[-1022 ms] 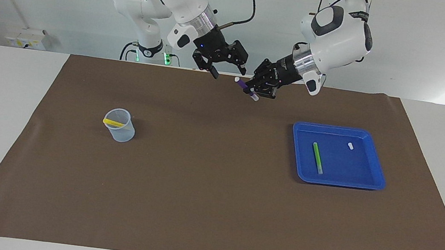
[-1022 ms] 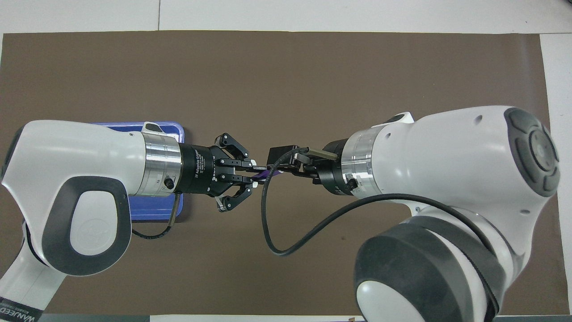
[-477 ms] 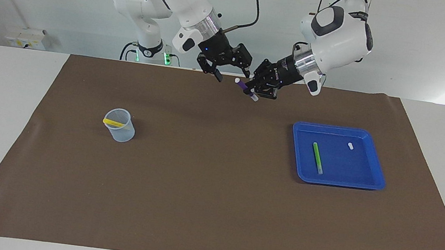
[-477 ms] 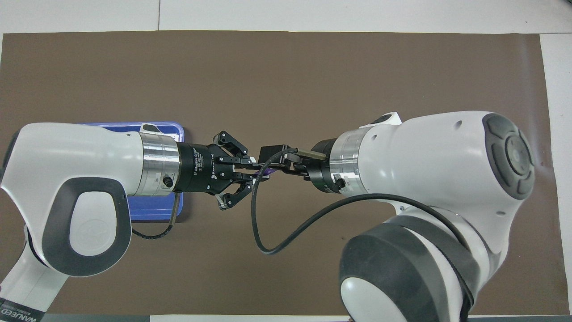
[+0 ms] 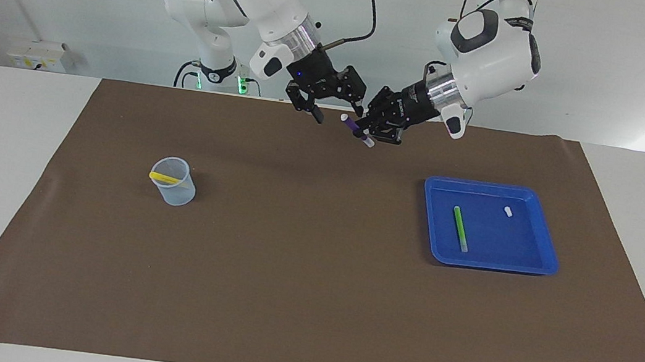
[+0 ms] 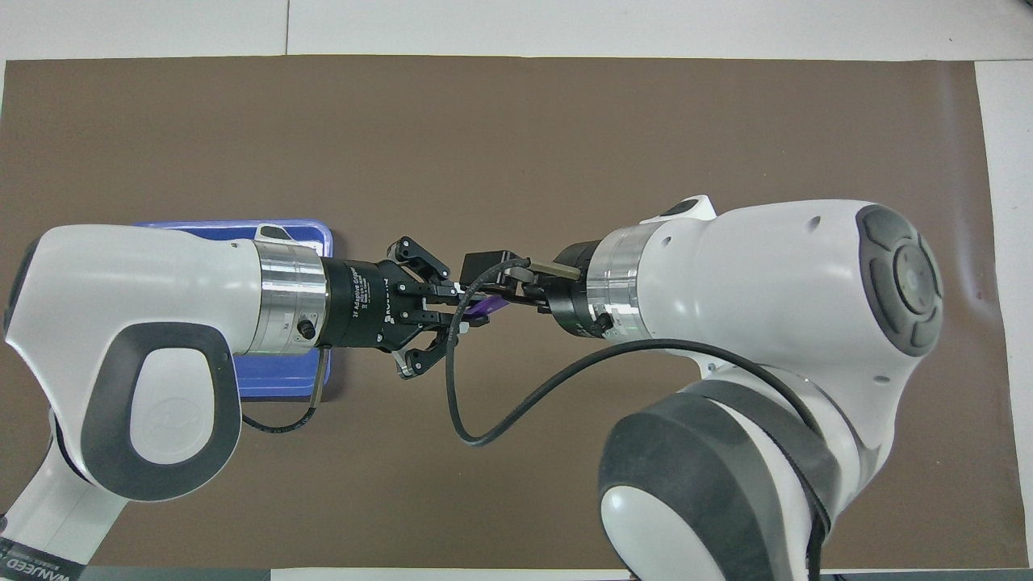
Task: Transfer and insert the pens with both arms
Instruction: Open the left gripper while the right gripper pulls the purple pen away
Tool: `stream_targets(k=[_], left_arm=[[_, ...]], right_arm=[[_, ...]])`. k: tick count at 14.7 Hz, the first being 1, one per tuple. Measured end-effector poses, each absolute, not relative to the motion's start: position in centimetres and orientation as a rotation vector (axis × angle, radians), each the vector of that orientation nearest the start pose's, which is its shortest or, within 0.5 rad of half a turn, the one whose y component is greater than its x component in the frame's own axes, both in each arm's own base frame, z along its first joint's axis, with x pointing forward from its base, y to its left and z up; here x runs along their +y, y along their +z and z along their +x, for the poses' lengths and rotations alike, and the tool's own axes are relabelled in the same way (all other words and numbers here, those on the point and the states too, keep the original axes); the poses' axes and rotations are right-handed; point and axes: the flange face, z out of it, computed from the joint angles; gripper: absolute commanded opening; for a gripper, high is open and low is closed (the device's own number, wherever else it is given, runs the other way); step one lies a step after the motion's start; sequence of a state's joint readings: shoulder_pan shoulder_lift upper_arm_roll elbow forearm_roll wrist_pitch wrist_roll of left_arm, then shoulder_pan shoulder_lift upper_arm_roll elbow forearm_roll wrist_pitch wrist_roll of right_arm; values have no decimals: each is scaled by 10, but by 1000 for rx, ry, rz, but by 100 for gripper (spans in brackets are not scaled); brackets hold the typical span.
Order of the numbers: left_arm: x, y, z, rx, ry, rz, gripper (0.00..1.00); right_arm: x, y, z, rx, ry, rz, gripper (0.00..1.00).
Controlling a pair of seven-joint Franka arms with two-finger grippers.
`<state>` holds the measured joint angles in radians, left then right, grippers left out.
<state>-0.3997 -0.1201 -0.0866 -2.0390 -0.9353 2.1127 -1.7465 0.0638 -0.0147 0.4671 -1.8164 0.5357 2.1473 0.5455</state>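
Note:
My left gripper (image 5: 365, 132) is shut on the purple pen (image 5: 351, 124) and holds it tilted in the air over the middle of the mat. The pen's purple body also shows in the overhead view (image 6: 485, 307), between the left gripper (image 6: 457, 307) and the right gripper (image 6: 502, 292). My right gripper (image 5: 338, 112) is open, and its fingers stand on either side of the pen's pale upper end. The green pen (image 5: 460, 228) lies in the blue tray (image 5: 489, 264). The yellow pen (image 5: 164, 177) leans inside the clear cup (image 5: 176, 194).
A tiny white capsule piece (image 5: 508, 211) lies in the tray beside the green pen. A brown mat (image 5: 295, 289) covers the table. The tray is partly hidden under my left arm in the overhead view (image 6: 274, 386). A smaller white arm (image 5: 210, 17) stands at the back.
My right gripper has moved toward my left gripper, and its open fingers have come around the purple pen's upper end. The left gripper and its pen have barely moved.

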Motion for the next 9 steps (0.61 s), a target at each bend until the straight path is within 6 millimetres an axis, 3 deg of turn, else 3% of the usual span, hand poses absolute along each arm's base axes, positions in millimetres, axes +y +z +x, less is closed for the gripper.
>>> stream_targets(k=[3,6,9], left_arm=[[-289,532,466,1852,-873,1636,0],[-289,531,465,1855,-873,1632,0],[-288,529,465,1861,-874,1627,0]], right_arm=[[322,576,497,288,-47,-2535,53],[323,576,495,283,-44,-2536,4],[324,575,495,281,-41,-2538,0]])
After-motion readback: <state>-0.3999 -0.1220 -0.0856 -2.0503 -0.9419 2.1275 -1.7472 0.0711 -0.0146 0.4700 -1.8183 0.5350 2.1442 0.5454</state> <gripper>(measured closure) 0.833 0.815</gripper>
